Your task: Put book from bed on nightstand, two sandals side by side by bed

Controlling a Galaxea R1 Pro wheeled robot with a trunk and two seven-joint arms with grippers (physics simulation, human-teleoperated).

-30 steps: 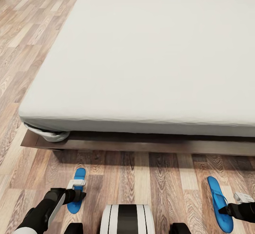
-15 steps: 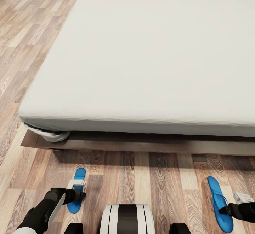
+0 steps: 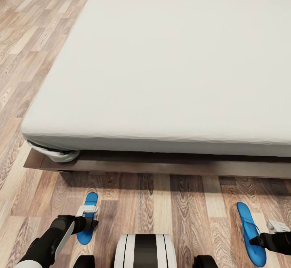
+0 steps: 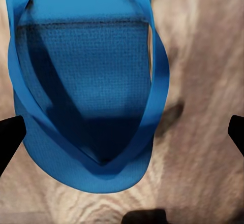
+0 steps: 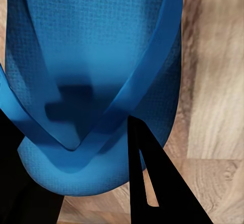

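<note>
- My left gripper [image 3: 89, 218] hangs low at the end of my bent left arm, fingers spread wide apart.
- My right gripper [image 3: 270, 231] reaches inward, its dark fingers [image 5: 152, 183] parted.

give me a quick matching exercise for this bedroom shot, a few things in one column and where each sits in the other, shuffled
Things:
1. left sandal
2. right sandal
3. mattress
4. bed frame

Places or states:
A. dark wood strip just under the pale bedding
B. on the floor under the left gripper
C. plain, pale, on top of the bed
D. held in the right gripper

Pairs: 1-B, 2-D, 3-C, 4-A
</note>
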